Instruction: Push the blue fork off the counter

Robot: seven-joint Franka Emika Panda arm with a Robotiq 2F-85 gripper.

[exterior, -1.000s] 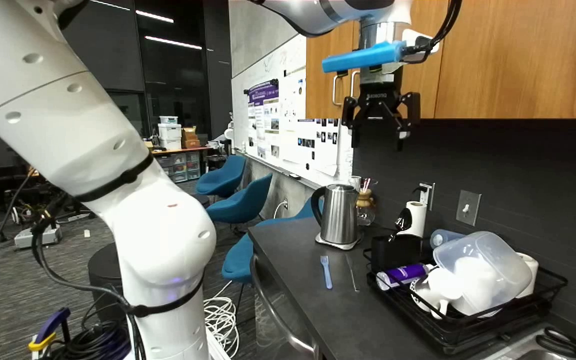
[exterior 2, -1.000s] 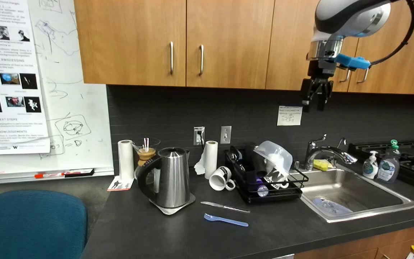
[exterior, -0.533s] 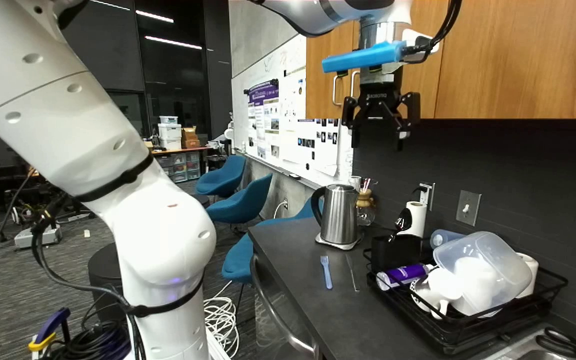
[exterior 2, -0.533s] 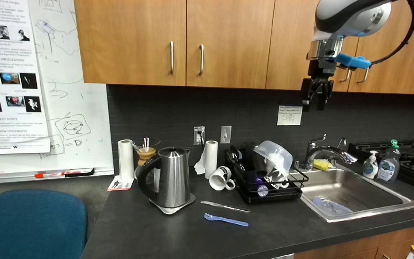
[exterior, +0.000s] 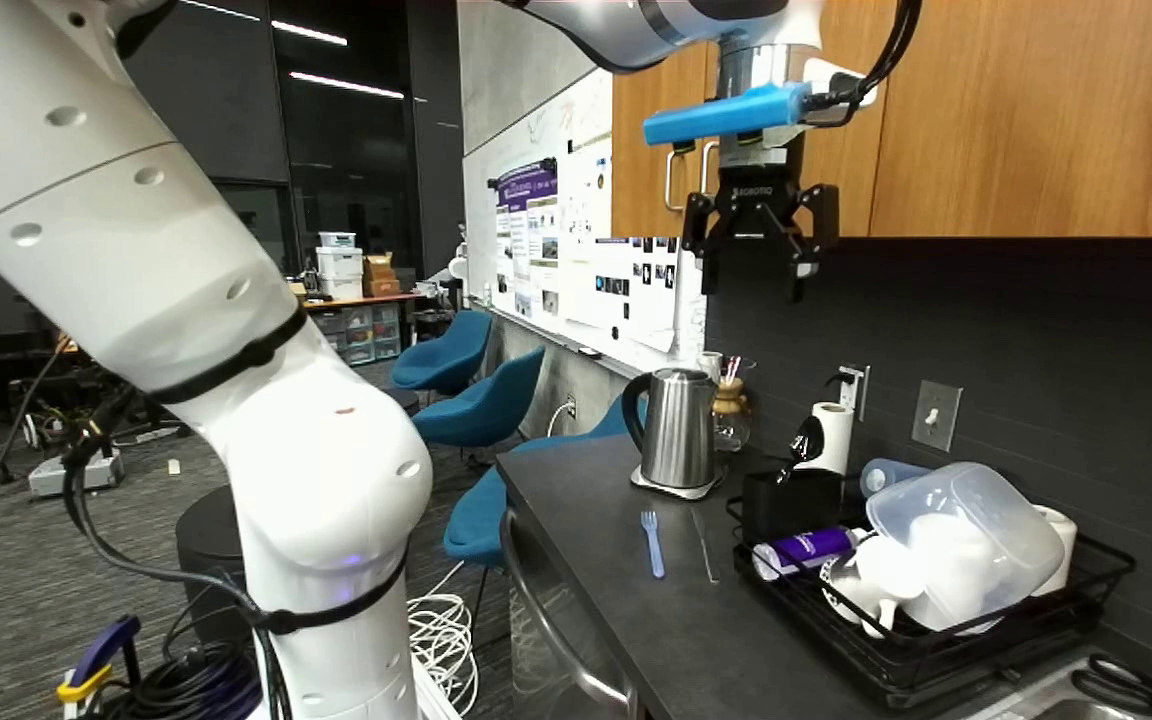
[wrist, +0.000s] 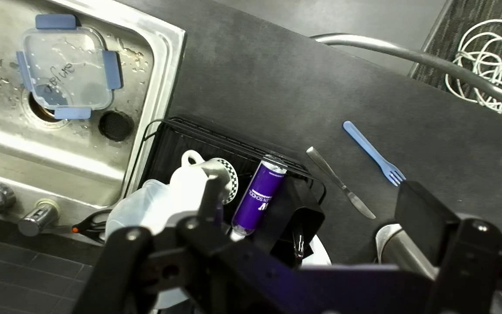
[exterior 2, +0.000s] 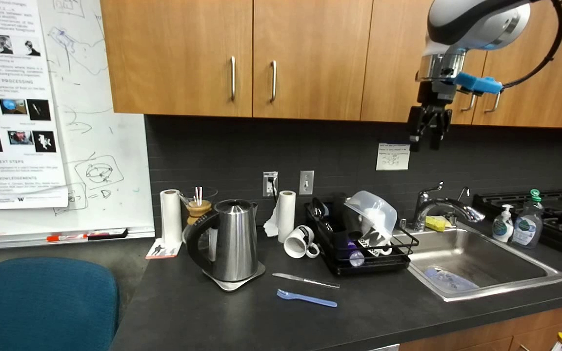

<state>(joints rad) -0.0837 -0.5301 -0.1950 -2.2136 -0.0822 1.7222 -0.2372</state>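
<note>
Can count one gripper [exterior: 754, 285] with two fingers [wrist: 427, 220], one blue fork [exterior 2: 312, 299], one knife [exterior 2: 305, 280], one kettle [exterior 2: 237, 243], one glass carafe [exterior 2: 199, 209], one dish rack [exterior 2: 373, 269], one purple-labelled bottle [wrist: 259, 194]; also two soap bottles [exterior 2: 528, 226], one sponge [exterior 2: 435, 224], and one sink [exterior 2: 505, 286] holding one clear lid [wrist: 66, 65] with four blue clips [wrist: 112, 69]; higher up, find four cabinet handles [exterior 2: 233, 78], one light switch [exterior 2: 306, 182], one note [exterior 2: 392, 157]; tally two standing paper towel rolls [exterior 2: 170, 217] and, in an exterior view, three blue chairs [exterior: 486, 405]

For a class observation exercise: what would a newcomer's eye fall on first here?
Probably the bulky white robot arm dominating an exterior view's left side, its open black gripper hanging above the dark grey counter. There, a slim blue plastic fork beside a silver knife likely stands out next.
</note>
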